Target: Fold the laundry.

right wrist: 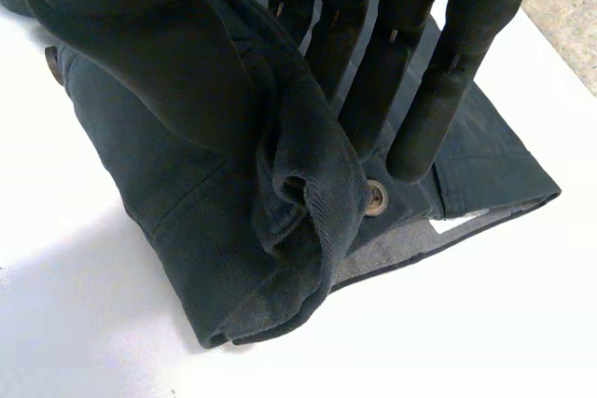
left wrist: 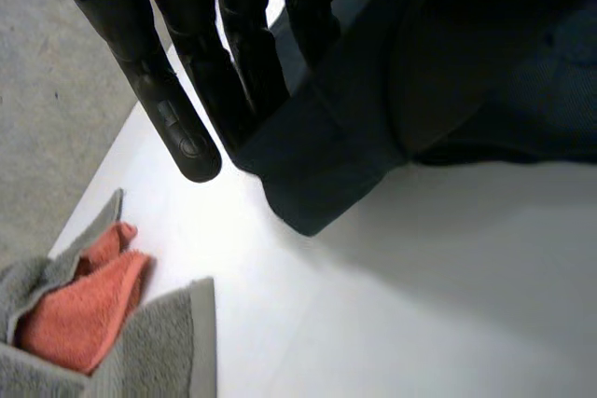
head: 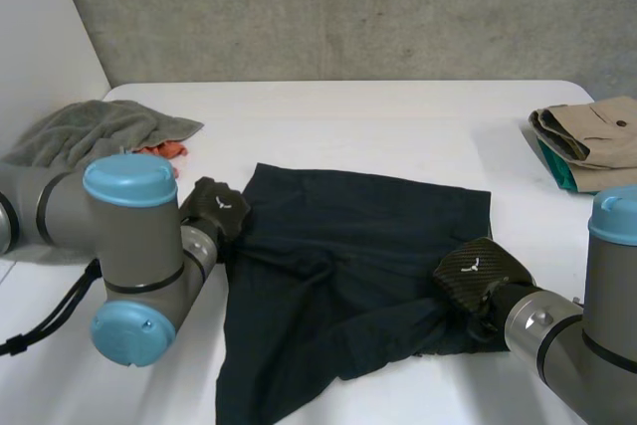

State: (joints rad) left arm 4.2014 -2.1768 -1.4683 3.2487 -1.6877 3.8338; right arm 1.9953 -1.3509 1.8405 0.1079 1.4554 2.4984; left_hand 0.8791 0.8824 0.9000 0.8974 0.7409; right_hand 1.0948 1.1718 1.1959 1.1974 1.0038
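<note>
A dark navy garment [head: 348,246] lies spread and rumpled in the middle of the white table [head: 348,116]. My left hand [head: 214,208] is at its far left corner. In the left wrist view the hem [left wrist: 308,184] runs in among the nearly straight fingers [left wrist: 177,109] and hangs from them just off the table. My right hand [head: 478,271] is at the garment's near right edge. In the right wrist view its fingers [right wrist: 410,72] and thumb pinch a bunched fold of the waistband [right wrist: 298,193], beside a brown button [right wrist: 376,198].
A grey towel [head: 90,131] with an orange cloth [head: 164,149] tucked in it lies at the far left, near my left hand. A folded beige garment [head: 592,136] over something teal sits at the far right edge. A grey wall backs the table.
</note>
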